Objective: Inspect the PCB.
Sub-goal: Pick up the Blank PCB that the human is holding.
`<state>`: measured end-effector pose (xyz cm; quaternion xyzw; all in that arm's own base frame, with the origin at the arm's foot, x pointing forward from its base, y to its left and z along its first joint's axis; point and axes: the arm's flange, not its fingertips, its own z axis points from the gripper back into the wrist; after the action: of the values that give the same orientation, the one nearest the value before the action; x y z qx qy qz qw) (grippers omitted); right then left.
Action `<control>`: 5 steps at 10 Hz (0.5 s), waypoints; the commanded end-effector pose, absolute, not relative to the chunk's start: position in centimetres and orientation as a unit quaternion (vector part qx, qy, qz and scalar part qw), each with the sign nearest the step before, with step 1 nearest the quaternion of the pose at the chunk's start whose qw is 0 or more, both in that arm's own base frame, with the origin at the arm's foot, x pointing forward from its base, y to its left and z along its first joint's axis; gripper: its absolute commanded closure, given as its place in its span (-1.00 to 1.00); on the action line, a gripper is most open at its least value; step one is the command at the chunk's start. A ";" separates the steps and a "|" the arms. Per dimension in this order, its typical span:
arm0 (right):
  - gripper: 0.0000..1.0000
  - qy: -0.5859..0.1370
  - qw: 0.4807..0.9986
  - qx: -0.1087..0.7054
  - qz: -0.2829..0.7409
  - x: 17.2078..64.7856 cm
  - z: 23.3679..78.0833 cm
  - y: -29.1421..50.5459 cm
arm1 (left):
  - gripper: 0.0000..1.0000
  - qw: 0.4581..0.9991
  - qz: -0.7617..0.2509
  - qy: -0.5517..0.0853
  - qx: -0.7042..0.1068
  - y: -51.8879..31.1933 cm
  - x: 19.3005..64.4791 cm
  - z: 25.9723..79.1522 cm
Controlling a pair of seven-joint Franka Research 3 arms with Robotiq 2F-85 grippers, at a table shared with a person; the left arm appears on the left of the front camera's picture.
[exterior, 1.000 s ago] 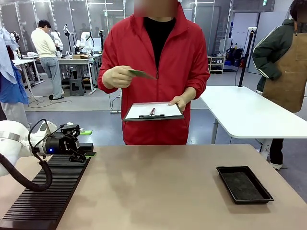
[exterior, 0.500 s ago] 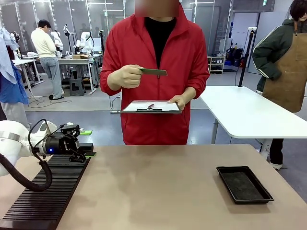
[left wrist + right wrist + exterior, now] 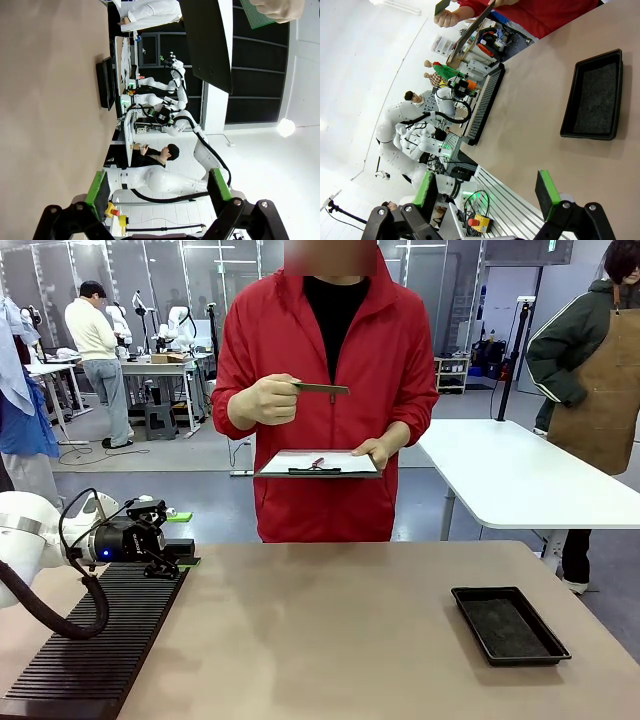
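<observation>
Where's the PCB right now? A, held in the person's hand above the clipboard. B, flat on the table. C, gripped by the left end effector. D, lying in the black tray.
A: the person's hand pinches the PCB edge-on at chest height, above the clipboard.

On the smooth matt table's (image 3: 330,640) right the black tray (image 3: 468,623) has a grainy matt lining, on its left the ribbed black rack (image 3: 95,650) looks plastic, and beyond it the PCB (image 3: 252,17) is dull green.
</observation>
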<state>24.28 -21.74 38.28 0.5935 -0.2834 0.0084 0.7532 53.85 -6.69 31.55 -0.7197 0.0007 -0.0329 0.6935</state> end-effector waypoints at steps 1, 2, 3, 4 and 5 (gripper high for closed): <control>-1.00 -0.292 0.748 0.596 0.012 24.4 38.4 -21.7 | -1.00 0.693 -0.033 0.000 -0.720 -6.7 53.9 31.6; -1.00 -0.292 0.748 0.596 0.012 24.4 38.4 -21.7 | -1.00 0.694 -0.033 0.001 -0.720 -6.7 53.8 31.6; -1.00 -0.292 0.748 0.596 0.012 24.4 38.4 -21.7 | -1.00 0.688 -0.045 0.005 -0.724 -5.2 52.7 32.8; -1.00 -0.292 0.748 0.596 0.012 24.4 38.4 -21.7 | -1.00 0.692 -0.026 0.016 -0.721 -3.3 50.4 33.1; -1.00 -0.292 0.748 0.596 0.012 24.4 38.4 -21.7 | -1.00 0.693 -0.023 0.036 -0.719 -1.7 47.7 33.2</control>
<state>24.29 -21.73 38.27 0.5936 -0.2832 0.0085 0.7532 51.06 -3.41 32.23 -0.7198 0.0112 -0.0286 0.6935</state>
